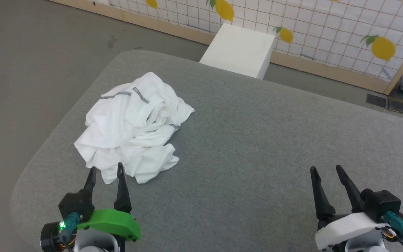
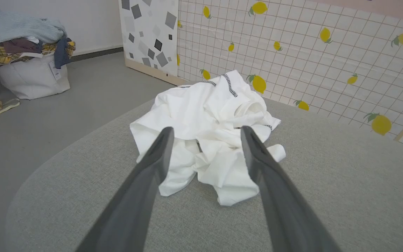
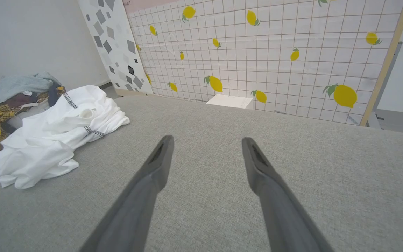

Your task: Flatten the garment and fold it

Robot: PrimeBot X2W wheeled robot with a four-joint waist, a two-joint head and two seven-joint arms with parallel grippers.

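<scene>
Grey woven fabric covers the table (image 1: 257, 140), with a lemon-printed tiled wall (image 1: 327, 28) and a white box (image 1: 240, 49) beyond its far edge. Toward 10 o'clock on the table lies the garment (image 1: 131, 129), a crumpled white heap with dark zigzag seams showing on top. The left hand (image 1: 106, 167) sits off the heap's 6 o'clock edge, its two fingers spread wide and holding nothing, tips held well above the table, short of the nearest fold and clear of it. The right hand (image 1: 326, 167), likewise spread and empty, is over bare table well apart from the garment, which lies at its 10 o'clock.
</scene>
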